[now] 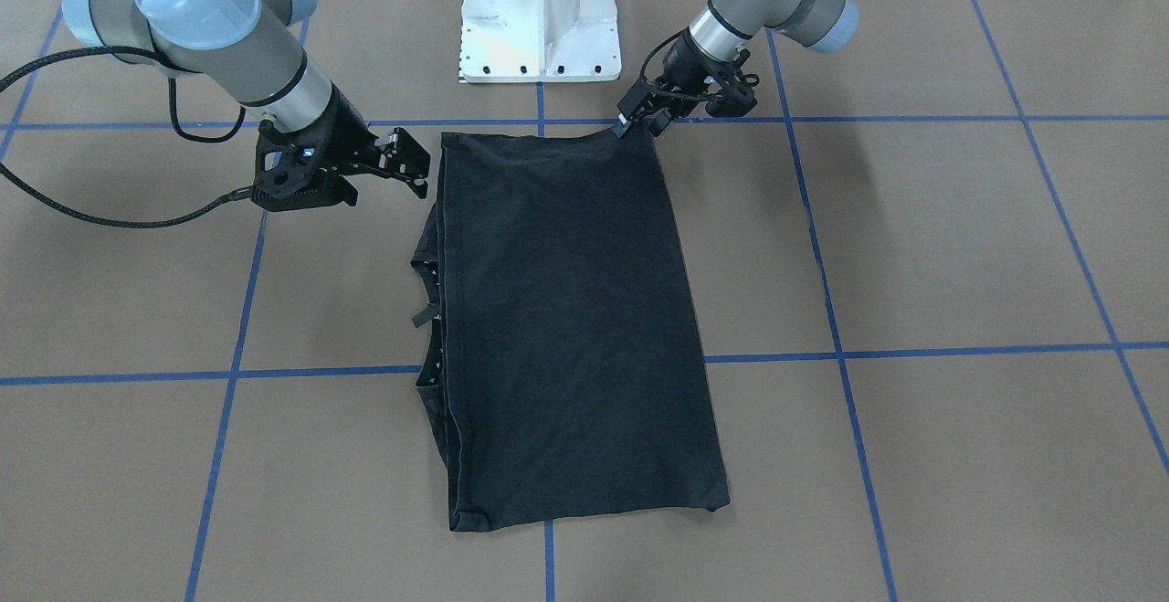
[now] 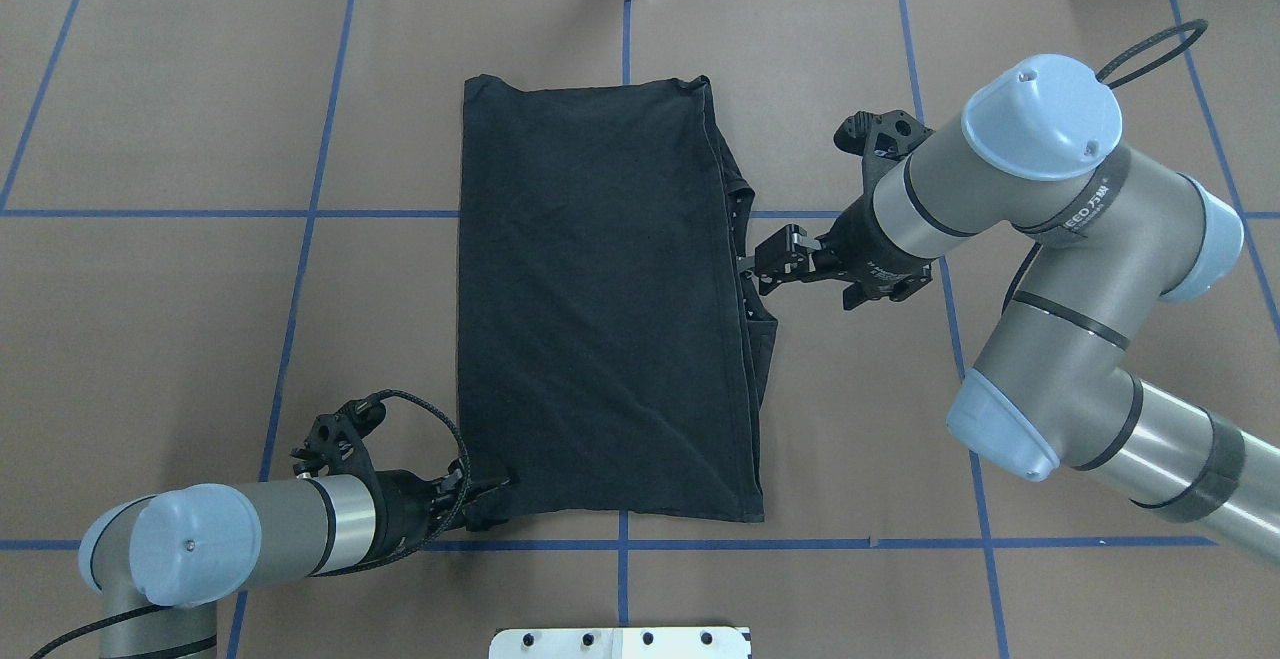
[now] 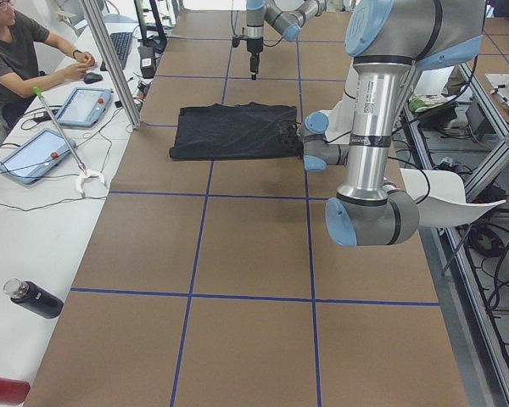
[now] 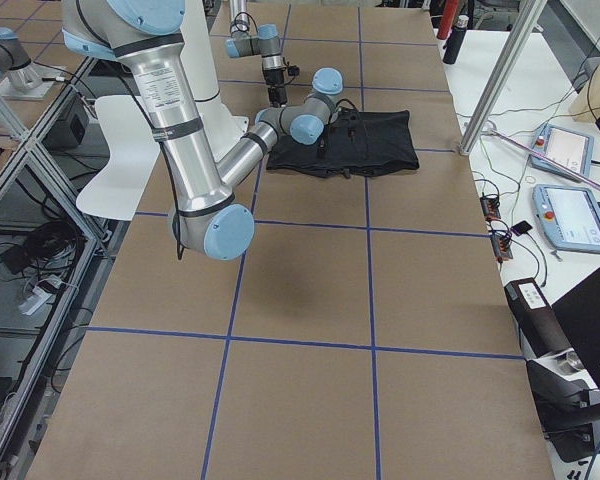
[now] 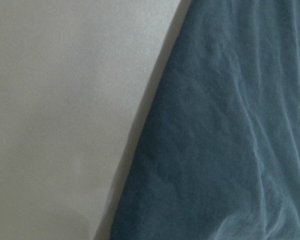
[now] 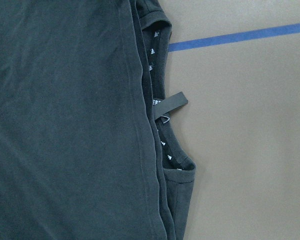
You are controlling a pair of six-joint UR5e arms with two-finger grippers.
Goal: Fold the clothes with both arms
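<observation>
The black T-shirt (image 1: 566,310) lies folded into a long rectangle on the brown table (image 2: 150,289); its chest graphic is hidden. The collar and a grey neck tag (image 6: 171,102) stick out along the edge on the robot's right. My left gripper (image 2: 497,491) sits low at the shirt's near-left corner and is open at that corner, also seen in the front view (image 1: 626,124). The left wrist view shows only cloth (image 5: 230,150) and table. My right gripper (image 2: 772,264) hovers open just beside the collar edge, empty; in the front view it (image 1: 413,163) is off the shirt's corner.
The white pedestal (image 1: 541,26) stands at the robot's edge behind the shirt. Blue tape lines (image 2: 300,239) grid the table. An operator (image 3: 17,51), tablets (image 3: 85,106) and a dark bottle (image 3: 34,298) are on the side bench.
</observation>
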